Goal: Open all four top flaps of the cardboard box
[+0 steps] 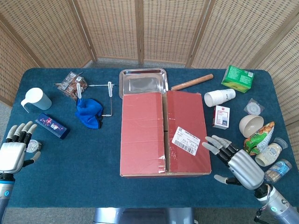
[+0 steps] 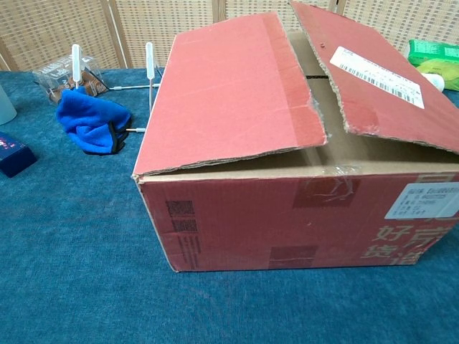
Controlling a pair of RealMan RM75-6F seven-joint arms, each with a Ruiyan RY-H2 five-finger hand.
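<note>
Cardboard box flaps unopened at frame centre; right hand beside it and left hand at lower left, fingers spread, empty.

A matt red-brown cardboard box with rough torn flap edges and a glossy white paper label sits on napped blue cloth table covering, a shiny metal tray beyond it.
</note>
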